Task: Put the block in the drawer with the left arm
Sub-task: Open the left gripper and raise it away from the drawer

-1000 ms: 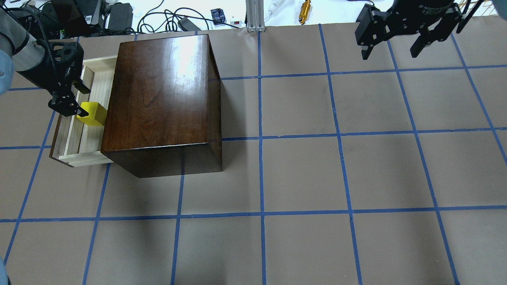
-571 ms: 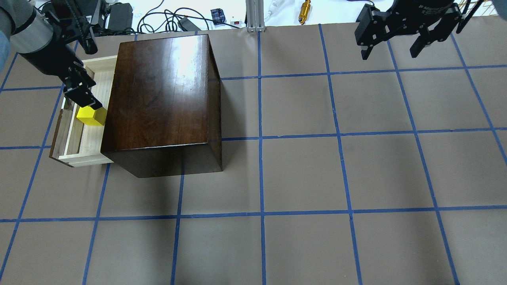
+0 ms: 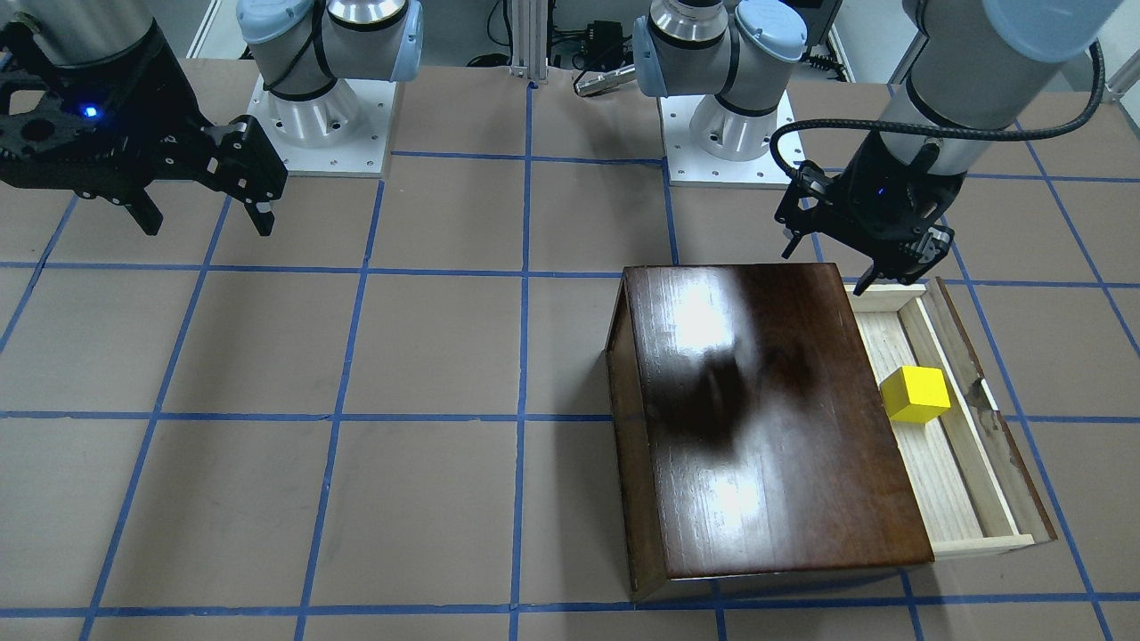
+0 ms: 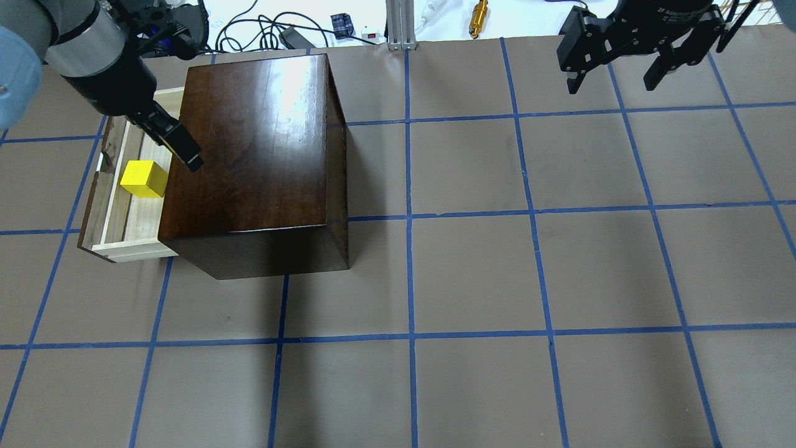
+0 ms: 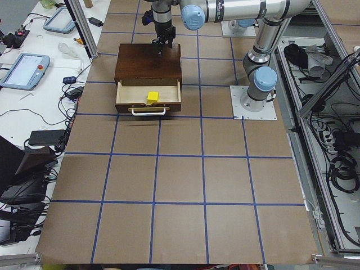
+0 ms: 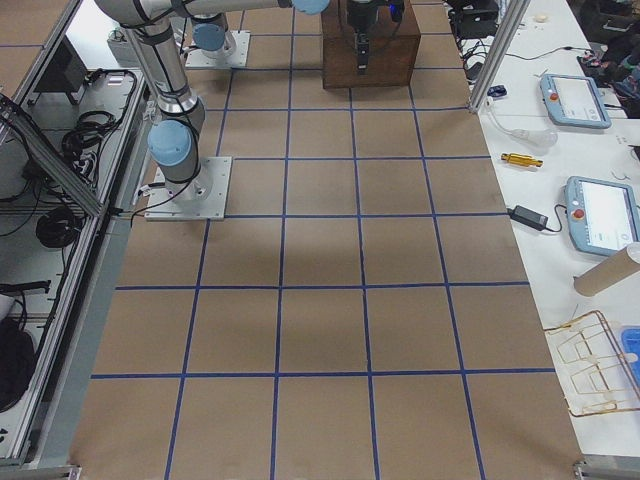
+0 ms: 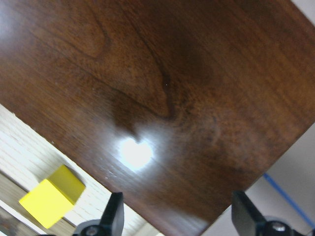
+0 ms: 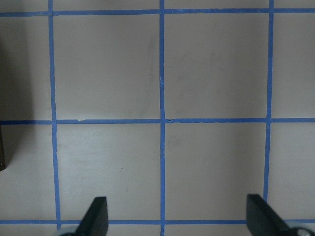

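The yellow block [image 4: 144,178] lies free on the floor of the open drawer [image 4: 118,246], against the dark-brown box [image 4: 249,143]. It also shows in the front view [image 3: 915,393] and the left wrist view [image 7: 51,196]. My left gripper [image 4: 186,109] is open and empty. It hangs above the box's top edge on the drawer side, clear of the block. In the front view the left gripper [image 3: 828,263] is at the box's robot-side corner, next to the drawer [image 3: 957,472]. My right gripper [image 4: 612,84] is open and empty, high over the far right of the table.
The box [image 3: 766,418] stands tall on the table's left half in the overhead view. Cables and power bricks [image 4: 186,25], an aluminium post [image 4: 398,25] and a gold-coloured tool [image 4: 479,15] lie beyond the far edge. The arm bases [image 3: 329,116] stand at the robot side.
My left gripper has lifted away from the block and moved right, to above the box's top edge. The block has stayed in the drawer. The right arm has not moved.
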### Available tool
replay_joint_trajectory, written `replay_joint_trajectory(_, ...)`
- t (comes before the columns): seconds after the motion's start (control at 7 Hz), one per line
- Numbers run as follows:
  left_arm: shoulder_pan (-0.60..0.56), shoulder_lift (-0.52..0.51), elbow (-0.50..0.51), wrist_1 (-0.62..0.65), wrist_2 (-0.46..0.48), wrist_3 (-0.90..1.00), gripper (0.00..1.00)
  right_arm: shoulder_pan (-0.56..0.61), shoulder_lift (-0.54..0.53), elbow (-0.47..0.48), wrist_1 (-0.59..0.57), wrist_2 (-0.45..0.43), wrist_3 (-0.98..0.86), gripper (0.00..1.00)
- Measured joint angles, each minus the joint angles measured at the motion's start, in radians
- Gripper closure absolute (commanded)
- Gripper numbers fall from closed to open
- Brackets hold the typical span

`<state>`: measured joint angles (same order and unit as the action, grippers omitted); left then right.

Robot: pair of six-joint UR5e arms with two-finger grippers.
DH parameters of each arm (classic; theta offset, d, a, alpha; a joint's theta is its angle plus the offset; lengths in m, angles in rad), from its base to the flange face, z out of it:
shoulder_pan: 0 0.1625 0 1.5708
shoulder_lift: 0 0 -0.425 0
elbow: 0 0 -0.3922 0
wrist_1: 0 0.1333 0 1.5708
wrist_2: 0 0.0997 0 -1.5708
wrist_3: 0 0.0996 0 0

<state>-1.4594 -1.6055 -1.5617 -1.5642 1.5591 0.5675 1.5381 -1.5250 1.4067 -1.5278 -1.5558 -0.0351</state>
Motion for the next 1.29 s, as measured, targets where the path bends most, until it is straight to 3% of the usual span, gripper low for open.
replay_joint_trajectory(0.14, -0.009, 0.008, 0.011, 0.0, -0.002, -0.168, 0.0, 0.0, 0.0, 0.0, 0.0, 0.0, 0.0, 0.0)
replay_joint_trajectory(0.57, -0.081, 0.025, 0.024, -0.007, 0.033, -0.544, 0.0, 0.0, -0.001, 0.0, 0.0, 0.0, 0.0, 0.0)
replay_joint_trajectory(1.29, -0.107, 0.027, 0.036, -0.016, 0.027, -0.658, 0.0, 0.0, -0.001, 0.0, 0.0, 0.0, 0.0, 0.0)
